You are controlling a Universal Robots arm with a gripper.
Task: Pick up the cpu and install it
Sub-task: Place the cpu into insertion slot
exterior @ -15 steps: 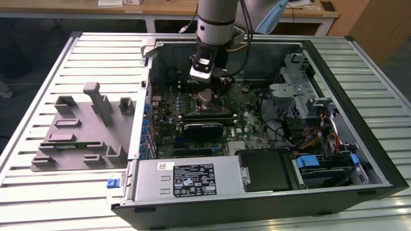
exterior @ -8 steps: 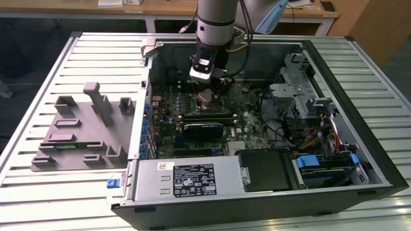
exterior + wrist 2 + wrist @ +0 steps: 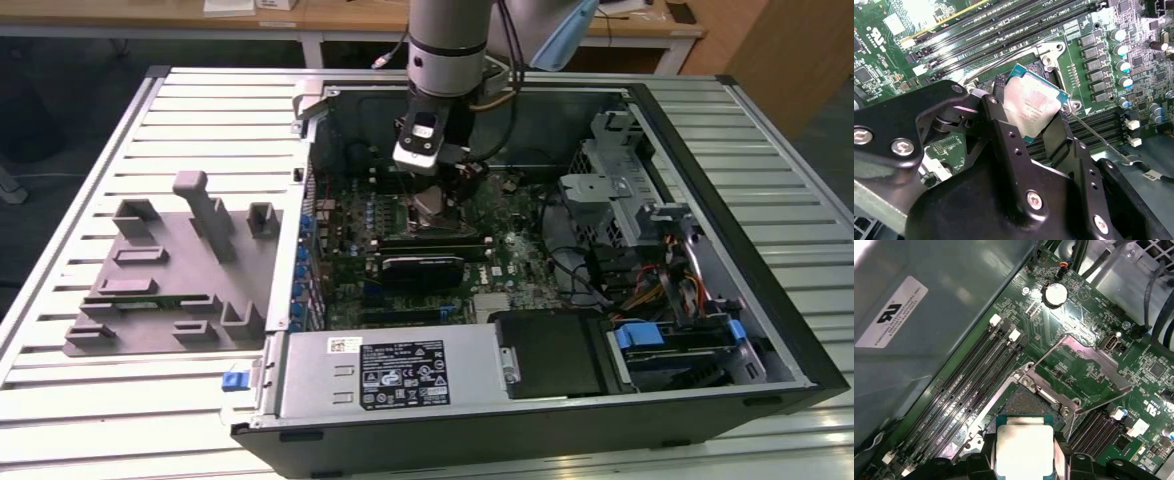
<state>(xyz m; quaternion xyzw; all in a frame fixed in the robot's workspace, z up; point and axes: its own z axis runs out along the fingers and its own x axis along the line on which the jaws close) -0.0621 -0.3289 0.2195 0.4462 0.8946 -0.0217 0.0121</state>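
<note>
One cpu (image 3: 1033, 106), we count, clamped at opposite edges between two black fingers (image 3: 1002, 127) of one gripper (image 3: 1030, 120), silver lid facing up, square, over one open socket (image 3: 1026, 401).

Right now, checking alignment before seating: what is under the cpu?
The cpu, gripped by the fingers, hangs over the open socket; in the first wrist view its contact field shows past the chip's edge. The part directly beneath is covered by the cpu.

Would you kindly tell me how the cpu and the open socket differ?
The cpu has a smooth silver top; the socket shows a dark contact grid. The cpu is clamped in the end effector; the socket sits bare on the motherboard. Both are roughly square.
</note>
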